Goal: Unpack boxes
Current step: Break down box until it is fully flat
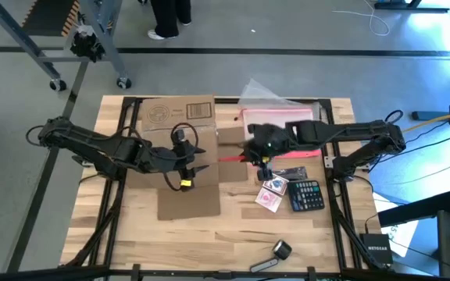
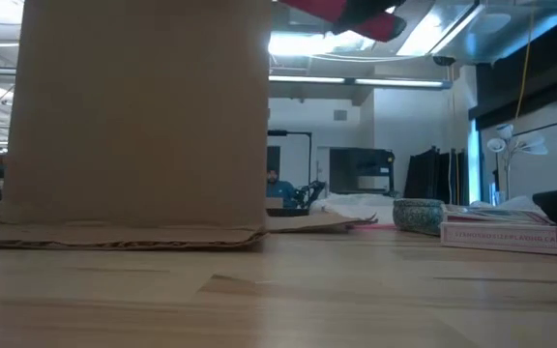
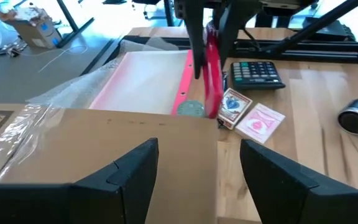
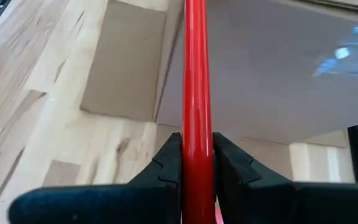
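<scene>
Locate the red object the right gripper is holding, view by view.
High view: red object at centre, running from the right gripper toward the cardboard box.
Low view: top edge, right of centre, above the table.
Left wrist view: hanging upright beyond the box.
Right wrist view: centre, clamped between the fingers.
Shared landmark: the cardboard box.

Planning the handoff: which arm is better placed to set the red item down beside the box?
Right: its hand already grips the red item above the table; the left hand is open over the cardboard box.
</scene>
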Robot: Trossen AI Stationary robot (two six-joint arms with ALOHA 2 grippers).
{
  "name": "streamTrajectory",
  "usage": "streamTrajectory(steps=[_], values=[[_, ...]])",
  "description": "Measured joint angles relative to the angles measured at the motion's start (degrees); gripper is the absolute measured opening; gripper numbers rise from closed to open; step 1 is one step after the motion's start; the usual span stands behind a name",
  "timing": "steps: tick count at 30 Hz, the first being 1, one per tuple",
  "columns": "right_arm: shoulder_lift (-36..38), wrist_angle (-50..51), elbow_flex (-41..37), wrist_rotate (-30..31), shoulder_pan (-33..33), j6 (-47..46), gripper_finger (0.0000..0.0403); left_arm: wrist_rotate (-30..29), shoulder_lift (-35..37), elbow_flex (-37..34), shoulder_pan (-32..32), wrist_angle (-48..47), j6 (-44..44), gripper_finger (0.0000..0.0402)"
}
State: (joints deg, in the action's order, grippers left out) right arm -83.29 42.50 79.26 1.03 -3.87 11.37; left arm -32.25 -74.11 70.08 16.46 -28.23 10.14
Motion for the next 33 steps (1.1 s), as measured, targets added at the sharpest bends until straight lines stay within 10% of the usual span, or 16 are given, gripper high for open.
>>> streamTrajectory(steps=[18, 33], values=[[-0.2, -2.5, -1.6, 16.9, -17.1, -18.8, 0.0056, -0.1, 3.2, 0.1, 3.7, 0.7, -3.0, 0.0219], [-11.2, -20.8, -10.4, 17.4, -20.6, -22.1, 0.0059, 0.1, 4.6, 0.1, 12.5, -3.8, 8.1, 0.0219]])
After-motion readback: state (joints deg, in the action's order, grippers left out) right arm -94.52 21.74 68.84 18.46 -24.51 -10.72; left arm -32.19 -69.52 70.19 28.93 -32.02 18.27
